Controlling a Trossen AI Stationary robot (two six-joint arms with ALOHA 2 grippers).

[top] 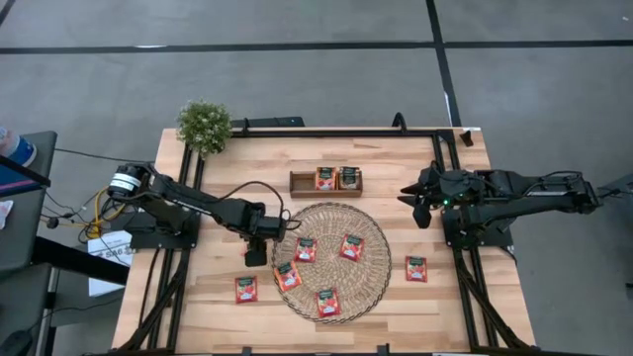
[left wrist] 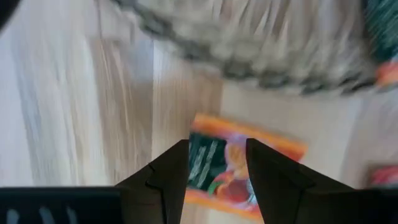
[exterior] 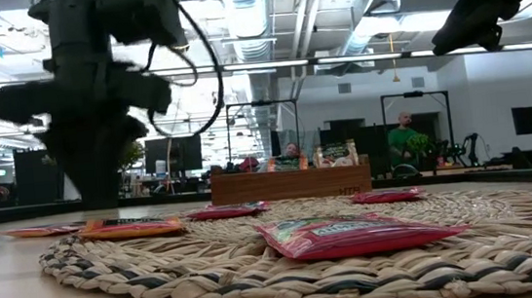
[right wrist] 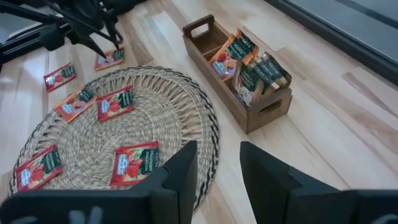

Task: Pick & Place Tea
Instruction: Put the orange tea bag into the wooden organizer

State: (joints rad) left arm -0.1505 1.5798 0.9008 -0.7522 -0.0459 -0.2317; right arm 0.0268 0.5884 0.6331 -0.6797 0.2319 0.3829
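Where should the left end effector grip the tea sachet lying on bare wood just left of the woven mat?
Probably from straight above, pinching two opposite edges: the sachet lies flat on the table, apart from the mat. The left end effector, open, straddles it.

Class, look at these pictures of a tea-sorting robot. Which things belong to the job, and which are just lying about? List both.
Belonging to the job:
- flat red-orange square tea sachets
- brown wooden compartment tray, holding some sachets
- left pincer, open above one sachet

Just lying about:
- round woven straw mat, under several sachets
- small green potted plant
- right pincer, open, waiting near the tray
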